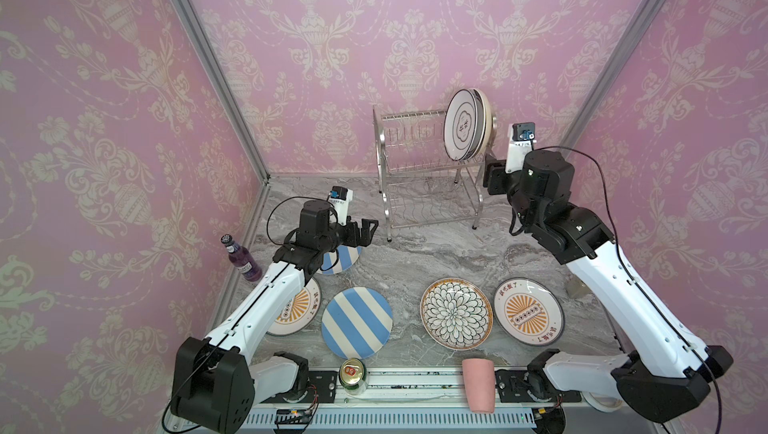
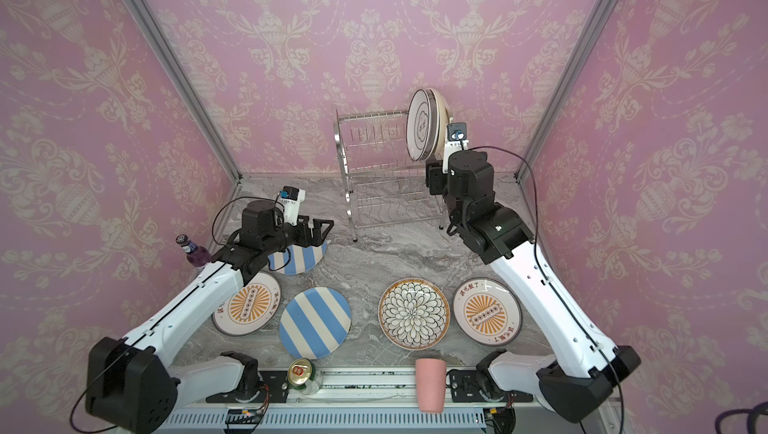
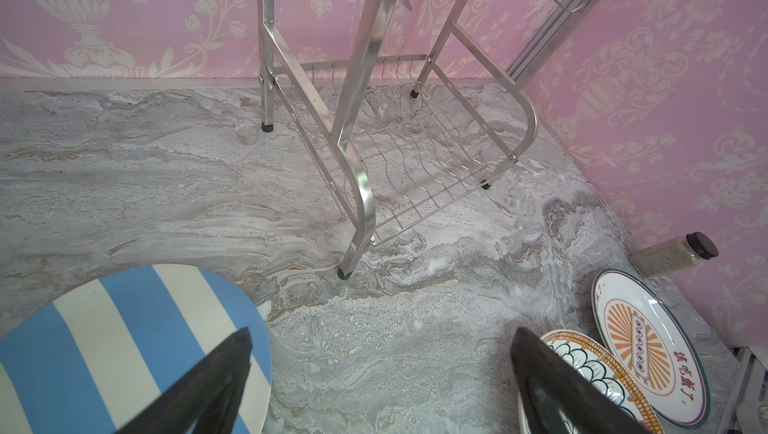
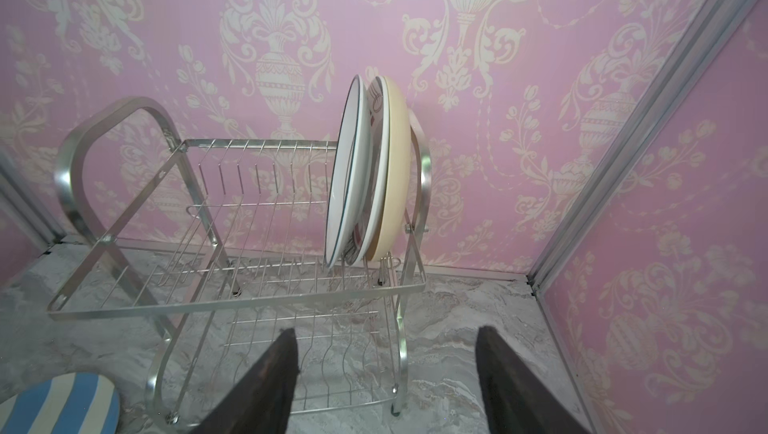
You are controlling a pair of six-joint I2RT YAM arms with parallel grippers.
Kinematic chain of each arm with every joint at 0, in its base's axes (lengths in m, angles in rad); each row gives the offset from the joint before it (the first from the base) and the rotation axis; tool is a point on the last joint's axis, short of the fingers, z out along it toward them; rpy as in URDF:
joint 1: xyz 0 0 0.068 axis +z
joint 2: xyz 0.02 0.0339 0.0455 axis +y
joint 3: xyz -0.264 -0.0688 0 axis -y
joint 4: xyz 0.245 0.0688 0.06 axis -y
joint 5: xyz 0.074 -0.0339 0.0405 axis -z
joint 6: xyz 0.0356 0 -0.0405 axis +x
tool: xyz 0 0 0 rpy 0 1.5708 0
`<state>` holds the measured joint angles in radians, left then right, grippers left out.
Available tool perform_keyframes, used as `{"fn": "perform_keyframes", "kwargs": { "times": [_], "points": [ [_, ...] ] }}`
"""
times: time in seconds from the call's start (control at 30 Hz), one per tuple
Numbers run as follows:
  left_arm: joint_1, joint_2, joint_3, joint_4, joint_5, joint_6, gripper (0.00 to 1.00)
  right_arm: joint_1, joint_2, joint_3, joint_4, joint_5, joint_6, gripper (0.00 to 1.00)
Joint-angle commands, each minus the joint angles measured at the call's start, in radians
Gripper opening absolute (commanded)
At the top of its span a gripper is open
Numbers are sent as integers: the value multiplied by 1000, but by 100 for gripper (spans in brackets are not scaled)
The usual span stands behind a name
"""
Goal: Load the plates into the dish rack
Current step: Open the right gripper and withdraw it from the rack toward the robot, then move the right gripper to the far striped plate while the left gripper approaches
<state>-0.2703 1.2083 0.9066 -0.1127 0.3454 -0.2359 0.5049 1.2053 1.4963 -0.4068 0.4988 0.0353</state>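
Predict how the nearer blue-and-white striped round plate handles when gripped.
The nearer blue-and-white striped round plate looks rigid and smooth, so probably slippery when pinched. It lies flat on the grey marble tabletop, so its rim is likely hard to get under. Probably chips if dropped.

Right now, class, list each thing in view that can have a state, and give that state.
left gripper: open, empty
right gripper: open, empty
dish rack: standing, top tier partly loaded
racked plates: three, upright on edge
near striped plate: flat on table
far striped plate: flat
petal plate: flat
right sunburst plate: flat
left sunburst plate: flat, partly hidden
purple bottle: upright, capped
can: upright
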Motion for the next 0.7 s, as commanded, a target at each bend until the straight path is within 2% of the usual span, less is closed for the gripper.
{"fn": "perform_keyframes", "kwargs": {
  "times": [0.0,0.1,0.2,0.27,0.43,0.5,0.67],
  "points": [
    [8,-33,28,-65,-40,2,99,-11,-113,-107,-45,-144,93,71],
    [8,-25,42,-102,-60,-12,99,-11,-200,-213,-73,-233,142,70],
    [8,-1,75,-164,-73,-26,99,-11,-249,-330,-62,-344,206,77],
    [9,10,90,-196,-67,-35,99,-10,-256,-405,-52,-421,253,77],
    [12,-12,104,-257,-79,-46,99,0,-266,-560,89,-617,392,76],
    [16,-24,110,-292,-93,-51,99,13,-259,-607,127,-651,434,76],
    [27,-50,87,-356,-137,-64,99,62,-209,-663,155,-633,470,76]
  ]
}}
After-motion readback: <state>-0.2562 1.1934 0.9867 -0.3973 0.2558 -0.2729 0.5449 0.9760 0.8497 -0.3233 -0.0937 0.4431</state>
